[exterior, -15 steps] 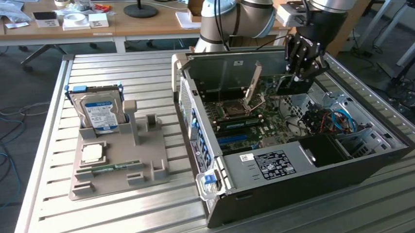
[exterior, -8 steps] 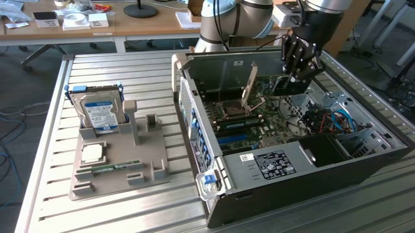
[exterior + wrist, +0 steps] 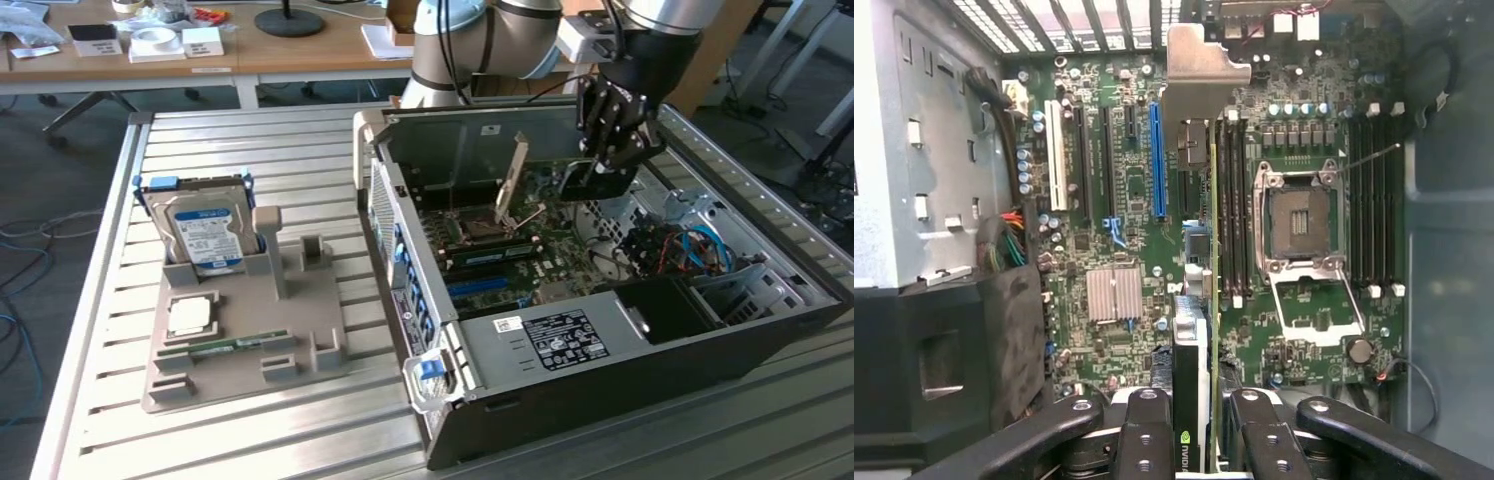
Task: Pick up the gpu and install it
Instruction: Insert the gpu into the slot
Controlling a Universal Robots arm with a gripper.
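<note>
Exterior view: two containers stand on the slatted metal tabletop [image 3: 267, 440]; one open computer case [image 3: 694, 372] on the exterior view's right, and one grey holder [image 3: 220, 385] on the exterior view's left, well apart from it; the holder carries three things, counted: one hard drive [image 3: 207, 235] standing upright at its far end, one small square silver chip [image 3: 194, 315] lying flat near the middle, and one narrow green RAM stick [image 3: 240, 343] lying in a groove nearer the camera; the case holds one green motherboard [image 3: 1094, 340], one labelled power supply [image 3: 561, 340] at its near side, and a bundle of blue cables [image 3: 701, 250] toward the exterior view's right.

The claw [image 3: 603, 163] reaches down into the case from the far side and is clamped on the gpu [image 3: 587, 185]; in the wrist view the claw [image 3: 1199, 440] grips the gpu [image 3: 1192, 350] edge-on, black cooler on one face, silvery bracket pointing at the vented wall; the card hangs over the board between one blue slot [image 3: 1156, 160] and one open processor socket [image 3: 1299, 215]; one white slot [image 3: 1057, 155] and one finned silver heatsink [image 3: 1114, 293] lie beyond the blue slot; whether the card touches the board I cannot tell.
</note>
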